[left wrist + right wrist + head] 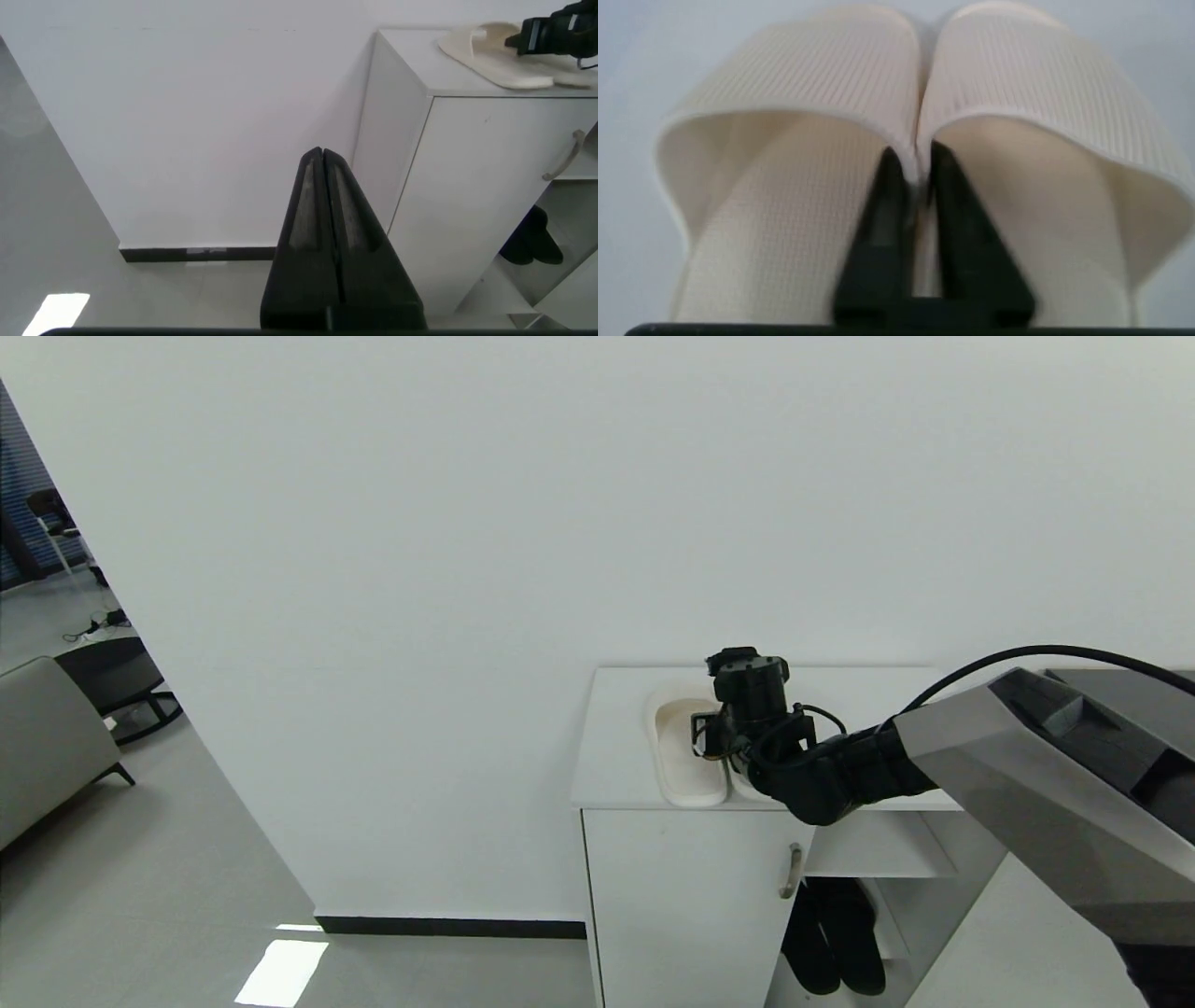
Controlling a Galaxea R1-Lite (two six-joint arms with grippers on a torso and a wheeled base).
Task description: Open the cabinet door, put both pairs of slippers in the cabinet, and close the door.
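The right arm extends over the cabinet (681,896) top, wrist bent downward. The right hand (913,163) pinches the adjoining inner edges of the cream slippers (785,187), which lie side by side on that top. The left hand (322,163) is closed and empty, held back in front of the cabinet. One closed door (686,905) with a handle (794,870) borders the open compartment, where the black slippers (836,933) stand. Count: two pairs, four slippers.
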